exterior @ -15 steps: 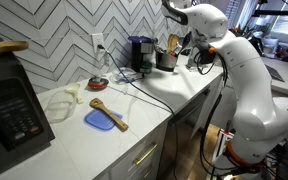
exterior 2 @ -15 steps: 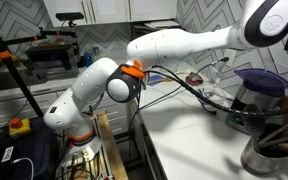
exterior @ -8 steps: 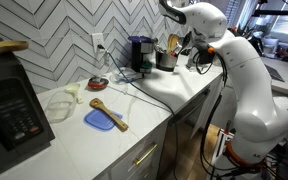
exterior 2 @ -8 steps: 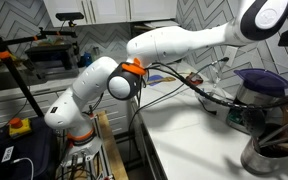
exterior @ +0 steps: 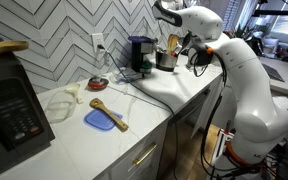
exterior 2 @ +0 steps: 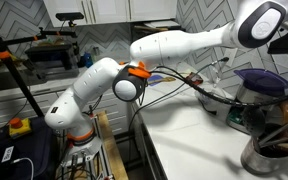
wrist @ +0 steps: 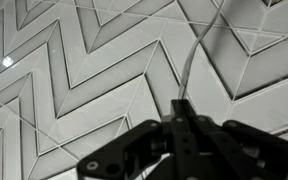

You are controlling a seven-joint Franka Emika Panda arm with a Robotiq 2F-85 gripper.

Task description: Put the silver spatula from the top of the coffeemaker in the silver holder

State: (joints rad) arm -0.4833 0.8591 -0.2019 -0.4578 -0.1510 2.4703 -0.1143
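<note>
Gripper (wrist: 179, 108) jaws drawn near shut, facing wall tile (wrist: 84, 60); can't tell if anything is pinched. Silver spatula not made out. Coffeemaker (exterior: 139, 52) at gripper's 7 o'clock, silver holder (exterior: 167, 61) just at coffeemaker's 3. Best open wide, descend squarely onto the top.

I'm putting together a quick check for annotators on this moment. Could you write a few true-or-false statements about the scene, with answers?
1. The silver holder is empty. False: wooden handles stick up from it.
2. The coffeemaker stands right beside the silver holder. True.
3. The gripper is wide open. False: in the wrist view its jaws meet on a thin silver strip, seemingly the silver spatula.
4. A wooden spoon lies by a blue item on the counter. True.
5. The microwave stands between the coffeemaker and the holder. False: it sits at the counter's opposite end.
</note>
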